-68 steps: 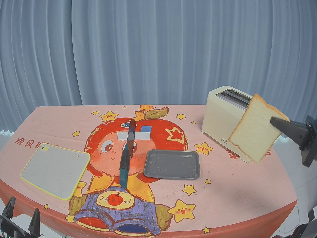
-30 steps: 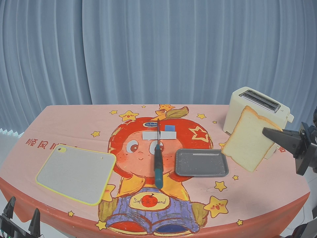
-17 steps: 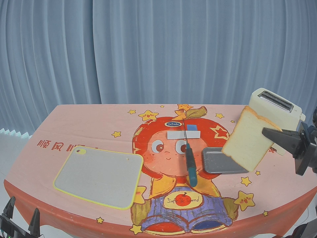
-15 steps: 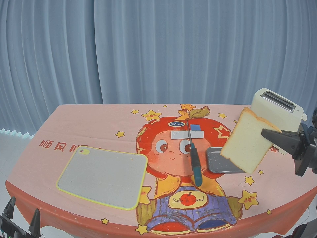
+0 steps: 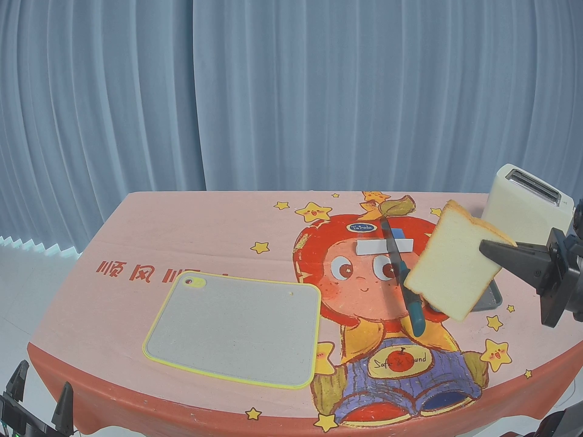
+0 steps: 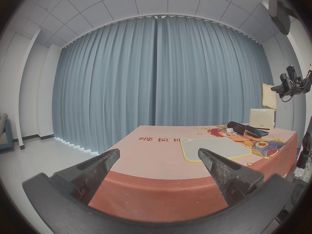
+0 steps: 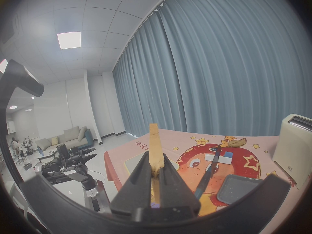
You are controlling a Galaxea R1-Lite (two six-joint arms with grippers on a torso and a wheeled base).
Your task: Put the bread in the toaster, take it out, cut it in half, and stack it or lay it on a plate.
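Evidently the right gripper (image 5: pixel 486 249) was pinched shut on one edge of the bread (image 5: pixel 450 269), which hung tilted in the air between toaster (image 5: pixel 527 204) and cutting board (image 5: pixel 234 329). Laying it well probably meant carrying it past the knife (image 5: pixel 405 286), tipping it flat and letting go low over the board. The left gripper (image 6: pixel 159 155) stood wide apart, off the table.

The right claw (image 5: pixel 484 248) hangs raised at the robot's right and points inward. Its jaws are clamped on the edge of the bread slice (image 5: pixel 449 268). The left claw (image 5: pixel 41 386) sits low at the robot's left, jaws spread wide.
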